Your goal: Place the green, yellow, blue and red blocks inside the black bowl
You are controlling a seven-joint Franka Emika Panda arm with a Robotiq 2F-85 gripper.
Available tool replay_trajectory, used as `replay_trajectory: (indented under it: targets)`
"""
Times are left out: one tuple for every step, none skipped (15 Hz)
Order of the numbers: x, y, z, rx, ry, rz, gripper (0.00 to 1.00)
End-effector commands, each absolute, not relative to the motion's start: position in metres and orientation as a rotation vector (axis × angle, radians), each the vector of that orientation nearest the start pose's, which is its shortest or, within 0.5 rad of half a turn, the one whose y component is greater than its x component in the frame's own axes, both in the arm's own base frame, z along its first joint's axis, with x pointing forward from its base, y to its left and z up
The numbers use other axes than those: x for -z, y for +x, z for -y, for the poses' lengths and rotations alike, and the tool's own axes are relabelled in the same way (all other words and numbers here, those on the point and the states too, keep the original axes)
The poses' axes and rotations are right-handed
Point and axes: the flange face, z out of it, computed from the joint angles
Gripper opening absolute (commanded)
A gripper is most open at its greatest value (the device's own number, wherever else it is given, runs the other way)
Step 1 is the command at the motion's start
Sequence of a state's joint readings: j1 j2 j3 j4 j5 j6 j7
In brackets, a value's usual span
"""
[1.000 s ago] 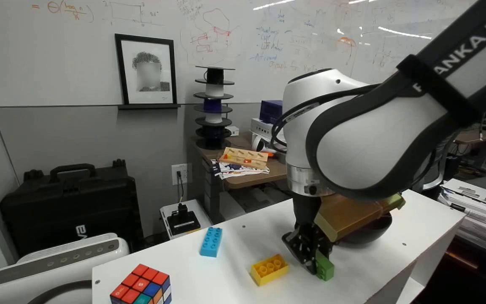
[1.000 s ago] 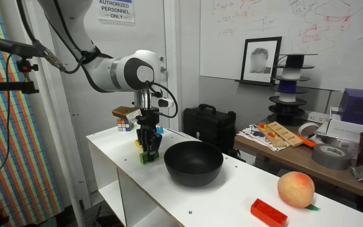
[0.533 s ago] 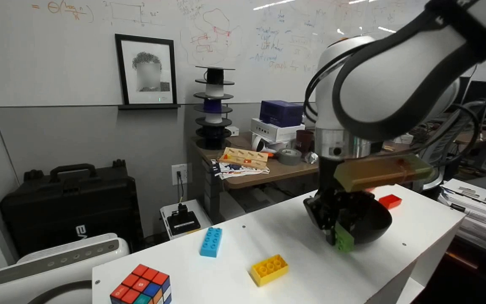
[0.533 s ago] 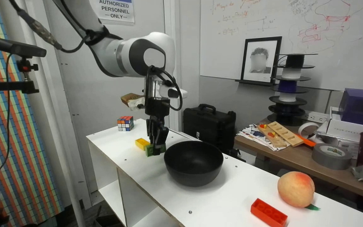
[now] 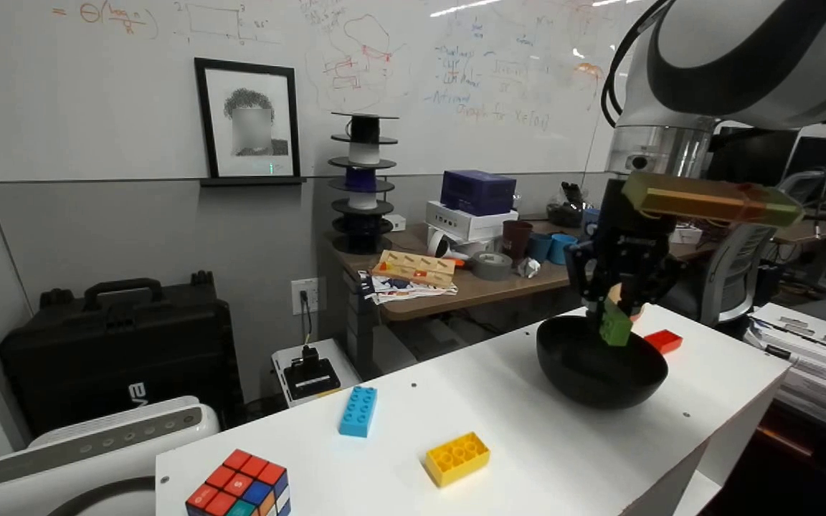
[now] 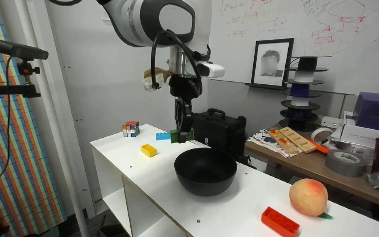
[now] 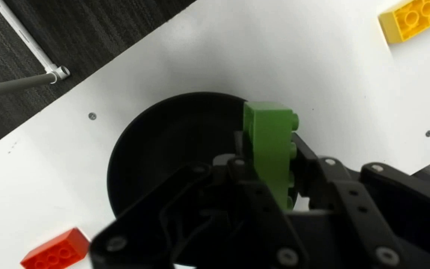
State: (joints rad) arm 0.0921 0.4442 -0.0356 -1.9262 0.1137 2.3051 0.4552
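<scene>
While the green block (image 5: 615,330) is clamped in the claw (image 7: 270,145) above the bowl (image 5: 589,393) at right in an exterior view, no block is seen placed, and the blue block (image 5: 358,411) and yellow block (image 5: 457,459), lower centre, and red block (image 5: 663,342), right, are judged yet to be fetched.

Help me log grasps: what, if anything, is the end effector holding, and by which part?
The end effector holds the green block near mid-length, pinched across its studded face and the opposite face.
</scene>
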Motion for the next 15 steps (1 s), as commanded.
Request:
replay_trajectory:
  targets:
    - [-0.255, 0.617, -0.036, -0.005, -3.019, -0.781, 0.07]
    - [-0.252, 0.620, -0.037, 0.052, -3.053, -0.780, 0.09]
    - [-0.247, 0.625, -0.040, 0.120, -3.100, -0.763, 0.55]
    - [-0.245, 0.628, -0.041, 0.169, -3.139, -0.762, 0.55]
    - [-0.242, 0.632, -0.043, 0.220, -3.184, -0.760, 0.61]
    - [-0.239, 0.634, -0.046, 0.249, -3.216, -0.761, 0.69]
    - [-0.238, 0.633, -0.050, 0.259, -3.241, -0.761, 0.76]
    - [-0.236, 0.632, -0.055, 0.255, -3.254, -0.755, 0.85]
    - [-0.237, 0.630, -0.062, 0.240, -3.259, -0.743, 0.92]
    - [-0.239, 0.626, -0.071, 0.217, -3.255, -0.715, 1.00]
    - [-0.243, 0.620, -0.084, 0.184, -3.253, -0.651, 1.00]
    - [-0.246, 0.616, -0.097, 0.159, -3.247, -0.586, 1.00]
    - [-0.248, 0.612, -0.115, 0.154, -3.262, -0.511, 1.00]
    - [-0.250, 0.609, -0.132, 0.129, -3.262, -0.460, 1.00]
    - [-0.250, 0.605, -0.152, 0.096, -3.259, -0.417, 1.00]
